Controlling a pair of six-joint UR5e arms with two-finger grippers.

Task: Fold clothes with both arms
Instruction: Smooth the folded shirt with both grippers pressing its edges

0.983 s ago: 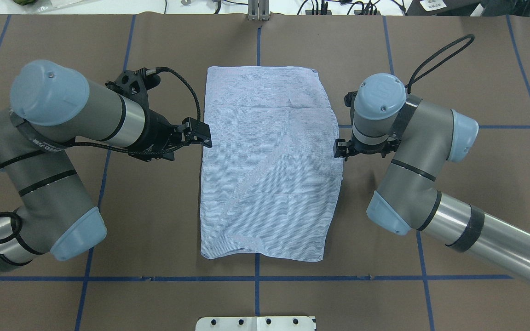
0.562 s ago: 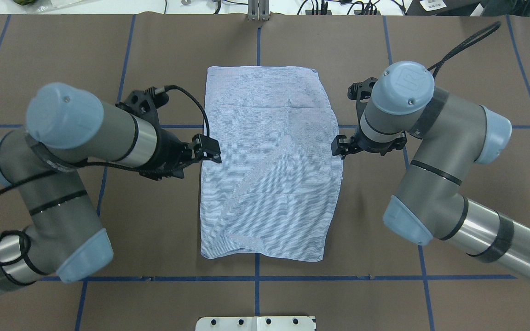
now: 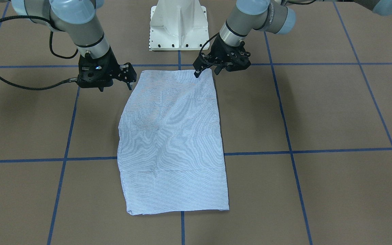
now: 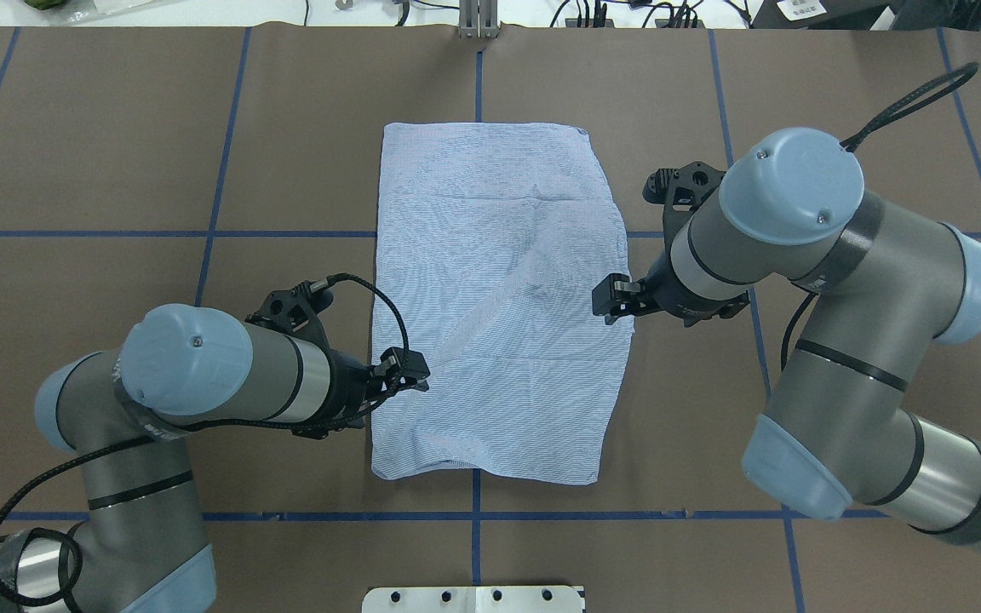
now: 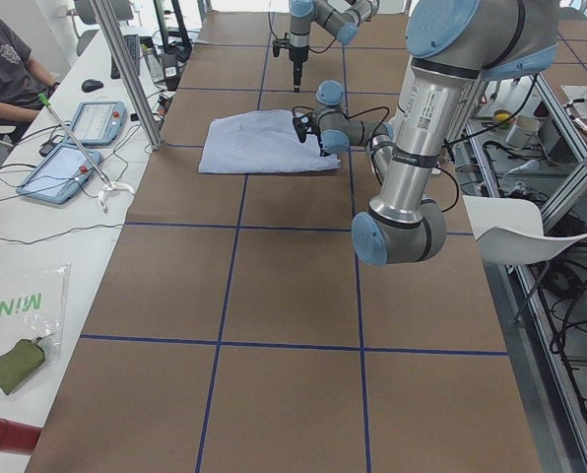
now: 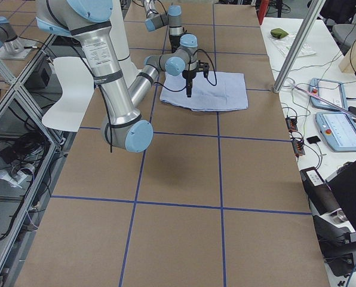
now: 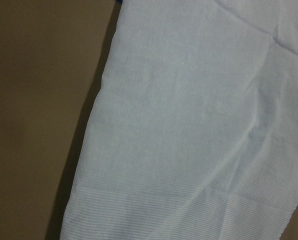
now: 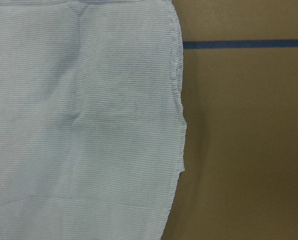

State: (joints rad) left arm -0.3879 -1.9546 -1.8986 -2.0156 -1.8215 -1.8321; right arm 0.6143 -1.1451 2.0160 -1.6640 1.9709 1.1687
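Note:
The light-blue striped shirt (image 4: pixel 495 298) lies flat on the brown table, folded into a tall rectangle; collar, pocket and buttons are hidden. It also shows in the front view (image 3: pixel 172 143) and fills most of both wrist views (image 7: pixel 189 125) (image 8: pixel 84 115). My left gripper (image 4: pixel 412 375) (image 3: pixel 206 72) hovers at the shirt's left edge near its robot-side corner, open and empty. My right gripper (image 4: pixel 608 301) (image 3: pixel 115 87) hovers over the shirt's right edge, about mid-length, open and empty. Neither touches the cloth that I can see.
Blue tape lines (image 4: pixel 209 232) grid the brown table cover. The white pedestal base (image 3: pixel 179 23) stands at the robot-side edge. A side bench with tablets (image 5: pixel 77 138) and a seated person (image 5: pixel 8 59) lies beyond the far edge, with an aluminium post (image 6: pixel 297 45).
My left gripper has moved along the shirt's left edge toward the robot-side corner. My right gripper has moved slightly toward the robot and inward over the right edge. The shirt has not moved.

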